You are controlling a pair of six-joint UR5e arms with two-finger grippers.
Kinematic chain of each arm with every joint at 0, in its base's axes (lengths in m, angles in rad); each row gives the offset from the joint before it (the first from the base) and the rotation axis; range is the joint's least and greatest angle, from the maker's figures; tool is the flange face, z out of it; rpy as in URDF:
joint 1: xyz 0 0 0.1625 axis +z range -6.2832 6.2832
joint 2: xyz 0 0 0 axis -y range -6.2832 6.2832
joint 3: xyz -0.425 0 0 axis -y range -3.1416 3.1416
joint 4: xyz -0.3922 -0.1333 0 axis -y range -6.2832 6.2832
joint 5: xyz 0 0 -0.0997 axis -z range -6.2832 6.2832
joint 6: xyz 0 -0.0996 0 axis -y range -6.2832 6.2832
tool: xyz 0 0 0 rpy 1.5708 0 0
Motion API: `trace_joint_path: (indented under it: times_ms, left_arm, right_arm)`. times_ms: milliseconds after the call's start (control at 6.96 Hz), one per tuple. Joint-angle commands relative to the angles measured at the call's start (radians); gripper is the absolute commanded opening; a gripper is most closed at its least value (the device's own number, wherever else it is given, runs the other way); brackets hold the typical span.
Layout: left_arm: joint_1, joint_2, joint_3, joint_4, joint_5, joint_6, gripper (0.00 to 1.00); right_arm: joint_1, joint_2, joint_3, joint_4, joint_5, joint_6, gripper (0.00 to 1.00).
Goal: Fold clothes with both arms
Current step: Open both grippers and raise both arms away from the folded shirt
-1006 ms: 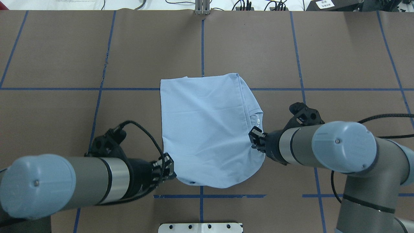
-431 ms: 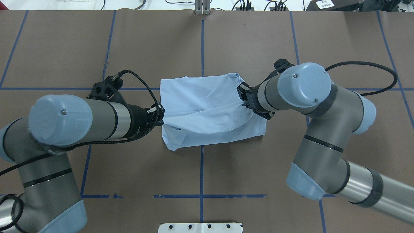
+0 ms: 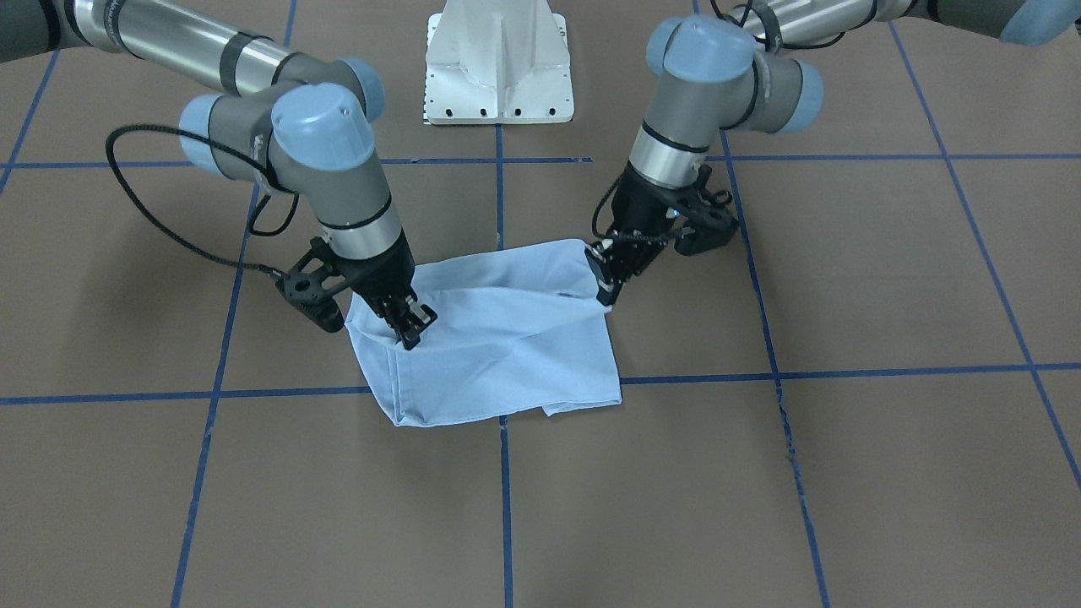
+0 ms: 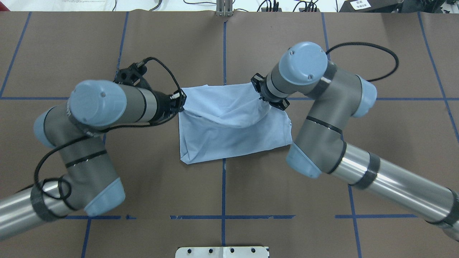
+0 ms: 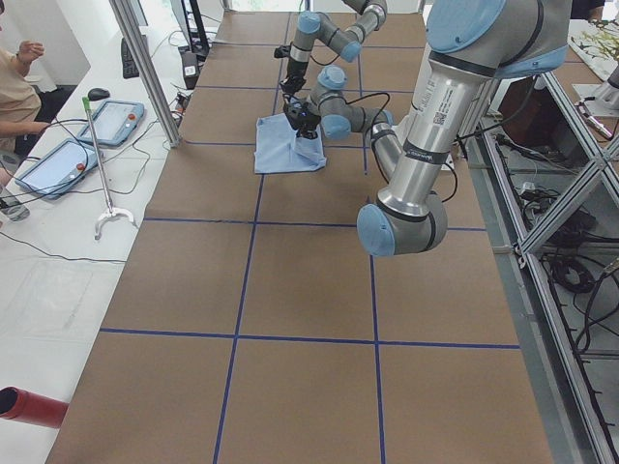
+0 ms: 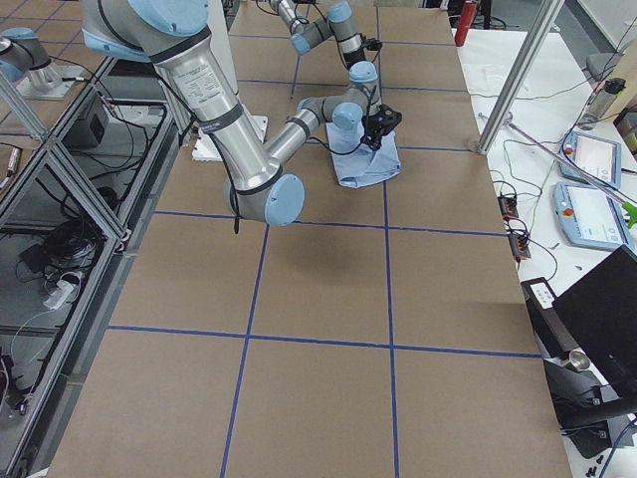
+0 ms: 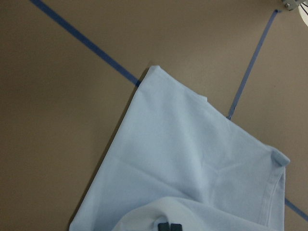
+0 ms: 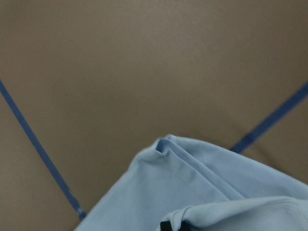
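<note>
The light blue T-shirt (image 4: 233, 138) lies doubled over at the centre of the table (image 4: 287, 193), its top layer sagging between 2 grippers. The left gripper (image 4: 180, 103) pinches that layer's left corner and the right gripper (image 4: 260, 90) its right corner, both clamped on cloth.

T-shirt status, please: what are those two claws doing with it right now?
Left gripper shut on T-shirt edge. Right gripper shut on opposite edge. Cloth doubled over, held edge sagging between them. No obstacle seen nearby.

A robotics lab (grid-taped table (image 5: 300, 290), teach pendants (image 5: 116, 114)).
</note>
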Motion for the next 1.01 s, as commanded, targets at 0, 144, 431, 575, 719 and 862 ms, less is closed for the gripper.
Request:
trace_joint_path:
  times_ms: [0,144,431,575,719,862]
  left_arm:
    - [-0.127,-0.098,0.332,-0.249,0.026,0.195,0.99]
    - [-0.127,-0.095,0.321,-0.259,0.023,0.189,1.0]
    - [-0.127,-0.057,0.218,-0.25,0.013,0.189,1.0]
    - [-0.129,-0.002,0.13,-0.246,-0.057,0.198,1.0]
    - [-0.136,0.07,0.044,-0.24,-0.134,0.229,1.0]
    - [-0.167,0.144,-0.033,-0.24,-0.176,0.414,1.0]
  right_arm:
    - [0.104,0.132,-0.296,0.139,0.084,-0.181,0.93]
    - [0.126,0.139,-0.288,0.139,0.106,-0.26,1.0]
    - [0.138,0.13,-0.261,0.135,0.123,-0.263,1.0]
    - [0.14,0.071,-0.169,0.129,0.129,-0.263,1.0]
    - [0.175,-0.024,-0.079,0.129,0.172,-0.283,1.0]
    - [0.219,-0.115,-0.048,0.139,0.199,-0.376,1.0]
